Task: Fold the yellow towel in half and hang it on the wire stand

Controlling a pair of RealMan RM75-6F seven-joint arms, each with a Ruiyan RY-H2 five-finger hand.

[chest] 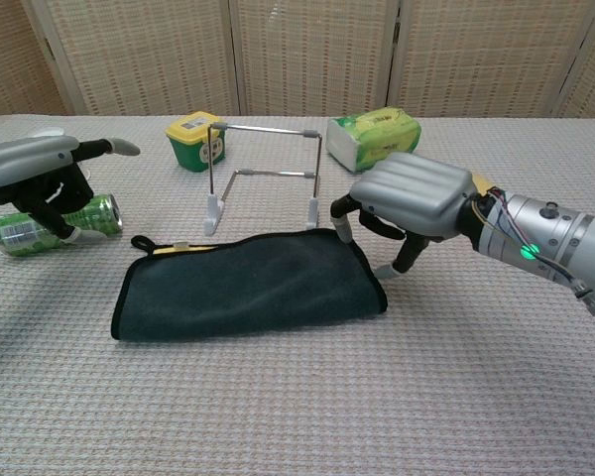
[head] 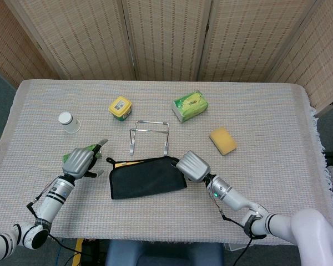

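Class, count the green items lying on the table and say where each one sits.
3: the green can lying under the left hand, the yellow-lidded green tub behind the wire stand, and the green packet to its right.
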